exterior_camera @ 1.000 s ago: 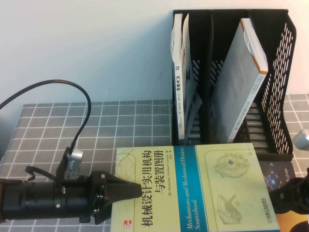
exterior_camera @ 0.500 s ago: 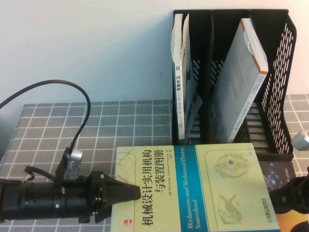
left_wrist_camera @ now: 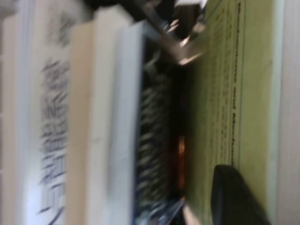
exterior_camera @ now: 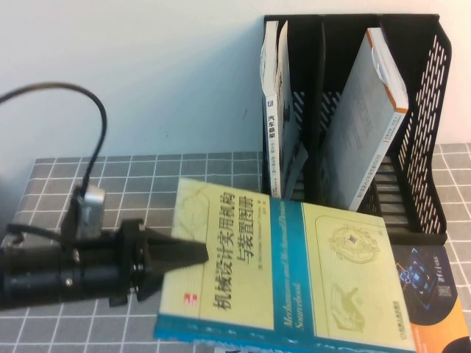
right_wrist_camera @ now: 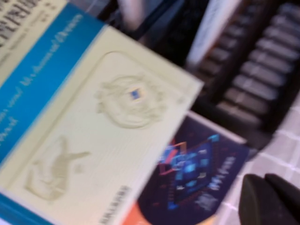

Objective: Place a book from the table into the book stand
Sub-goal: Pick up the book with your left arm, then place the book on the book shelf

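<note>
The pale yellow-green book (exterior_camera: 294, 279) with the blue band is raised and tilted above the grid-cloth table (exterior_camera: 110, 184). My left gripper (exterior_camera: 197, 254) is shut on its left edge. In the left wrist view one of its fingers (left_wrist_camera: 234, 197) lies on the book's cover (left_wrist_camera: 234, 93). The black book stand (exterior_camera: 434, 110) stands upright behind the book, at the back right. My right gripper (right_wrist_camera: 269, 201) is out of the high view. Its fingers are shut and empty over the table (right_wrist_camera: 281, 140), beside the book (right_wrist_camera: 93, 103).
A dark purple-and-orange book (exterior_camera: 427, 287) lies on the table, partly under the raised book; it also shows in the right wrist view (right_wrist_camera: 197, 173). White books (exterior_camera: 274, 110) stand in the stand's left compartment. A grey-white book (exterior_camera: 364, 125) leans in the middle one.
My left gripper has lifted the book's left edge off the table, and the book now tilts. My right gripper has drawn back out of the high view.
</note>
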Motion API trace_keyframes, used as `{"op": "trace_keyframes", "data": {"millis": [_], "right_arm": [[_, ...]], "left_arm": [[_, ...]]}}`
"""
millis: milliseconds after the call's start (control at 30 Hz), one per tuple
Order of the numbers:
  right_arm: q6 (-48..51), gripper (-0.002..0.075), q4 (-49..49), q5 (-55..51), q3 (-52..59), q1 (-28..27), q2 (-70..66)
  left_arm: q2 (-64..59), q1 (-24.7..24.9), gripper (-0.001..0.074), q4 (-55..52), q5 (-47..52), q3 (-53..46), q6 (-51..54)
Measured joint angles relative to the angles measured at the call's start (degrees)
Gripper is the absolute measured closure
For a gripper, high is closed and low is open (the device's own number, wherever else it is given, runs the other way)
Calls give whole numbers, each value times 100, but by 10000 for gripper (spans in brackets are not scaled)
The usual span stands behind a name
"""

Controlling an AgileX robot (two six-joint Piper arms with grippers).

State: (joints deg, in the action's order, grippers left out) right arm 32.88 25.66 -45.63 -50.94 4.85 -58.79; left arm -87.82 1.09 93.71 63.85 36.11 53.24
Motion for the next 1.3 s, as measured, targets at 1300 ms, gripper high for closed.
{"op": "trace_keyframes", "data": {"millis": [1300], "right_arm": [[-5557, 729, -5420, -151, -156, 0, 2206]], "left_arm": [[-1922, 3132, 542, -5512, -2530, 8255, -5378]]}}
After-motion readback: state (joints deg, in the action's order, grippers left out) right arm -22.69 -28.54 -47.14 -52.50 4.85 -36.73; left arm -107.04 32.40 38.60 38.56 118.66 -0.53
